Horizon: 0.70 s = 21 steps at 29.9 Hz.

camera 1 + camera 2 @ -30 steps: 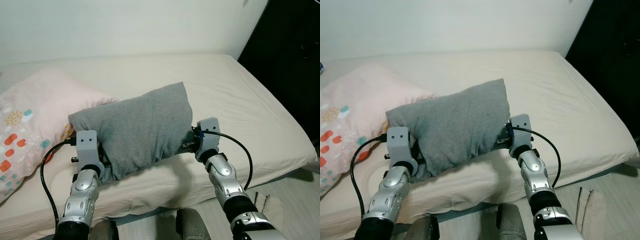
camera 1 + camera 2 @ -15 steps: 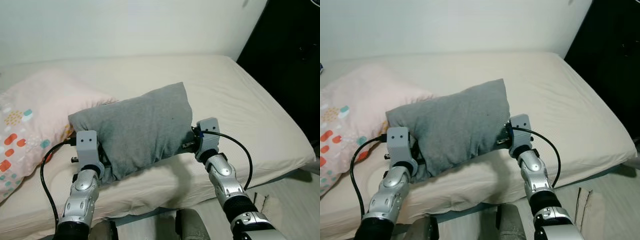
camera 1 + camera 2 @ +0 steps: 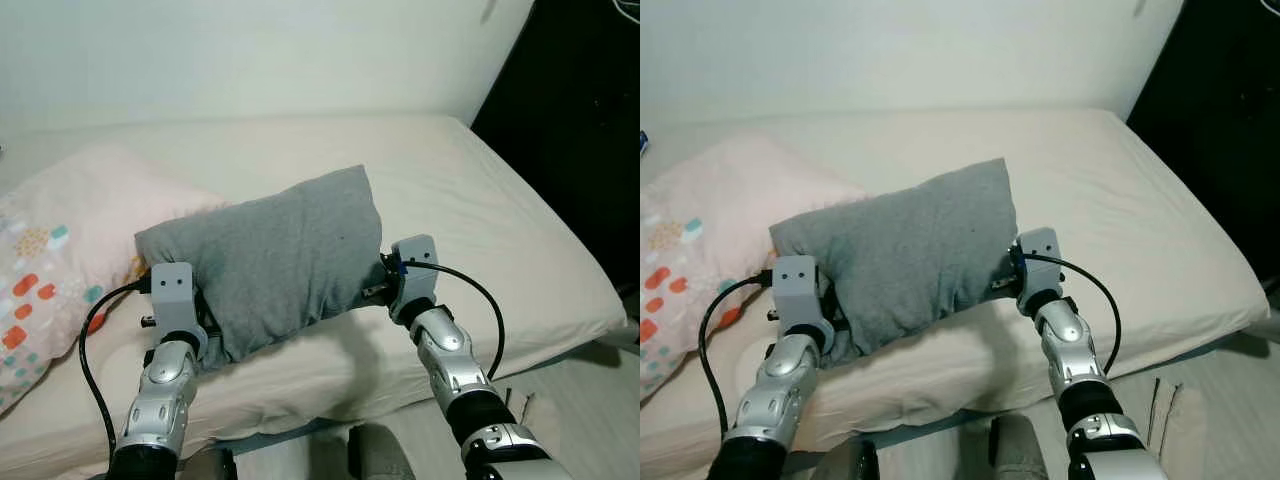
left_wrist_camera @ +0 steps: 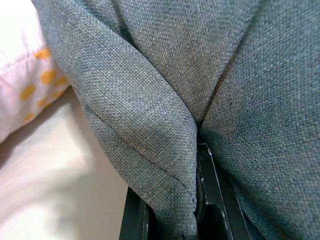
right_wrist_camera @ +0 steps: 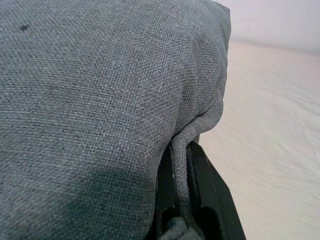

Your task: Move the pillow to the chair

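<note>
I've got the grey pillow [image 3: 270, 255] pinched between my left claw [image 4: 172, 220] and right claw [image 5: 182, 210], seemingly just above the bed [image 3: 500, 210]. It's soft and light; corner folds should hold.

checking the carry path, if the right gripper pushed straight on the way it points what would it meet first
The grey pillow itself: the right gripper has its jaws shut on a fold of it. Past that, probably the pink pillow, though depth is unclear.
</note>
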Available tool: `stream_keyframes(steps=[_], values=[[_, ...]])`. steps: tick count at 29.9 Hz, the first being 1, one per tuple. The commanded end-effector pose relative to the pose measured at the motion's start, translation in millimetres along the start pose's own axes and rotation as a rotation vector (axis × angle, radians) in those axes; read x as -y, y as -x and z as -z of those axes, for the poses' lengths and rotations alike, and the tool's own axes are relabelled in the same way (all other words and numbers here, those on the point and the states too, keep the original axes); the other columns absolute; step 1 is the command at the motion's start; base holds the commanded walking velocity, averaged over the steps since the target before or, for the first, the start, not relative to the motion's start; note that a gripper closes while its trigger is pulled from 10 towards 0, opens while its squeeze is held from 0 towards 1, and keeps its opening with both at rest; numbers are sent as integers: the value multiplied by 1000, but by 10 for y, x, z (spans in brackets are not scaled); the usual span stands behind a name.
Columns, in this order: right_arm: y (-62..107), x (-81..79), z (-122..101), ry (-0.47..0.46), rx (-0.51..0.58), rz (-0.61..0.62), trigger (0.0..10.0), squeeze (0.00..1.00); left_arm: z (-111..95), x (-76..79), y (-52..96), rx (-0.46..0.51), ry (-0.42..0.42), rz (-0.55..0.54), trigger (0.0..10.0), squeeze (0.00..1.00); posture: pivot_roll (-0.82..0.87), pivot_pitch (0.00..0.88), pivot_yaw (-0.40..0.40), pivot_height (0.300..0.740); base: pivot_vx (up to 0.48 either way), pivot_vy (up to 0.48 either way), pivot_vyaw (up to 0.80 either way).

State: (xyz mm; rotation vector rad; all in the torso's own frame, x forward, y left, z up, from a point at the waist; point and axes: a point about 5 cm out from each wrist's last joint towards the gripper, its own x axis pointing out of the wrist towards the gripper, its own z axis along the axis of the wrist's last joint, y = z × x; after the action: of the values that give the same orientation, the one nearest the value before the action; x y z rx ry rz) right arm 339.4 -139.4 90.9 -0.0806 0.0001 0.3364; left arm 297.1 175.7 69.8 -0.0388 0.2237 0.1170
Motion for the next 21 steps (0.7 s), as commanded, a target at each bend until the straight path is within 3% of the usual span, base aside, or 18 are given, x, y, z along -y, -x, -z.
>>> stream_keyframes(steps=[1, 21], values=[[-23, -139, -31, 11, 27, -74, 10000, 0, -90, 110, -6, 46, -4, 37, 10000, 0, -21, 101, -111, 646, 0, 0, 0], [-33, -136, -68, 20, 41, -89, 10000, 0, -92, 118, -14, 51, 13, 36, 10000, 0, -29, 102, -122, 646, 0, 0, 0]])
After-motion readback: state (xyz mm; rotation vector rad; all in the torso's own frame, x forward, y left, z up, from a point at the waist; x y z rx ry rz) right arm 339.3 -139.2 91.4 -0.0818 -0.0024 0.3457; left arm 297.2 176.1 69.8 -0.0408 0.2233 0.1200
